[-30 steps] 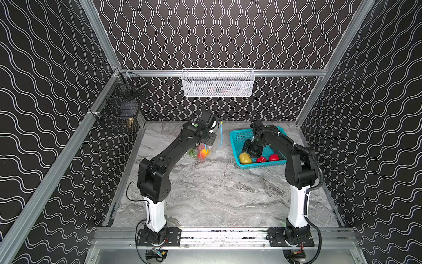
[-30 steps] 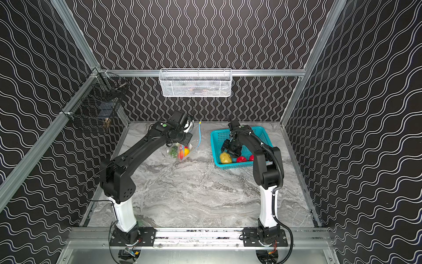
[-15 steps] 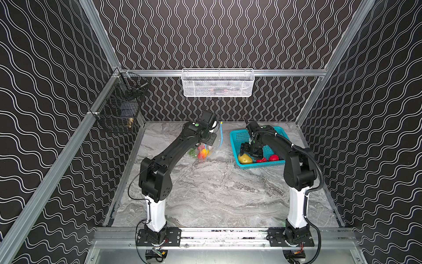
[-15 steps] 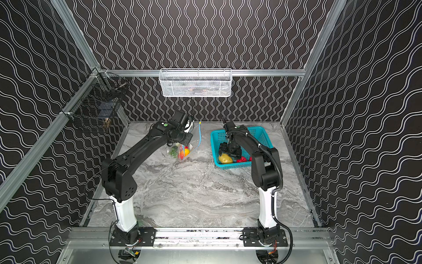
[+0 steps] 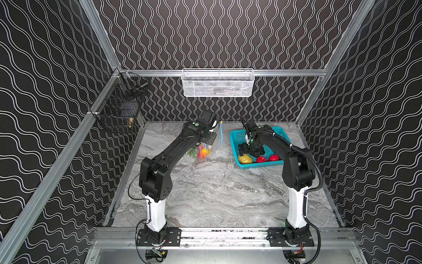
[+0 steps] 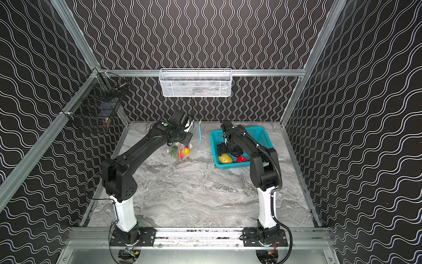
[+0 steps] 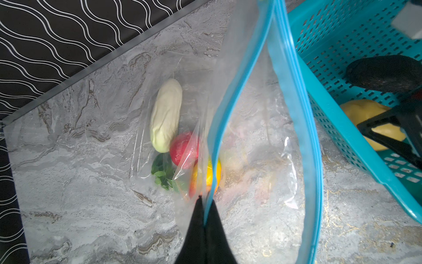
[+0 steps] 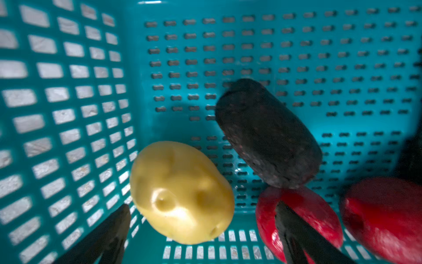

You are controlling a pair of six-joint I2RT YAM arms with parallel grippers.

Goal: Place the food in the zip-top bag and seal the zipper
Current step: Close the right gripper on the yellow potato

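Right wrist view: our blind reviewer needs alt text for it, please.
The open right end effector hangs inside a teal perforated basket, its fingers either side of a yellow potato. A dark oblong food lies beyond it, with two red fruits beside.

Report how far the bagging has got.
Done: a white one, a red fruit and an orange one lie in the bag. In hand: left gripper pinches the zipper, mouth open; right gripper hangs open over the potato in the basket. Left: potato, dark one, two red fruits, then sealing.
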